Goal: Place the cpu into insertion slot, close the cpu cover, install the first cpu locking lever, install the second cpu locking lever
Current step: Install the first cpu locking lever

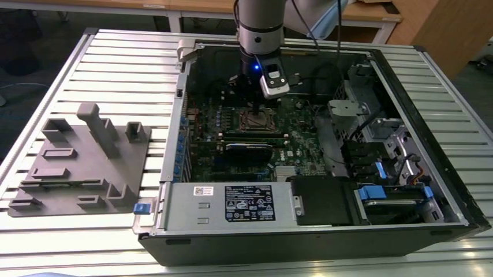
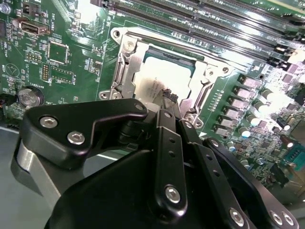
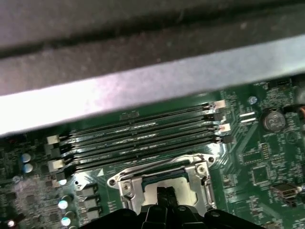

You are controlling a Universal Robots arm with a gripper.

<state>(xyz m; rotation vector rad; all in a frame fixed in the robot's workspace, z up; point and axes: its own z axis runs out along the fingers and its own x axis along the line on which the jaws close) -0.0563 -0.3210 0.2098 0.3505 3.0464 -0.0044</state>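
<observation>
The cpu (image 2: pixel 155 76) (image 3: pixel 185 190) lies flat in the insertion slot (image 1: pixel 258 120) on the green motherboard, its pale metal top showing through a window. The cpu cover (image 2: pixel 125 71) (image 3: pixel 125 185), a silver frame, lies down around it. My gripper (image 2: pixel 167 94) (image 3: pixel 165 192) (image 1: pixel 254 108) hangs straight over the socket. Its black fingertips are shut together and rest on or just above the middle of the cpu's top, with nothing visible between them. Whether the tips touch the chip I cannot tell. My own fingers hide the near edge of the socket.
Long black memory slots (image 3: pixel 143 136) (image 2: pixel 200 14) run beside the socket. The case's grey wall (image 3: pixel 143 81) stands close behind them. In the exterior view a power supply (image 1: pixel 231 202) and blue-tabbed drive bays (image 1: pixel 385 190) fill the case's front, and a grey fixture plate (image 1: pixel 77 161) lies at the left.
</observation>
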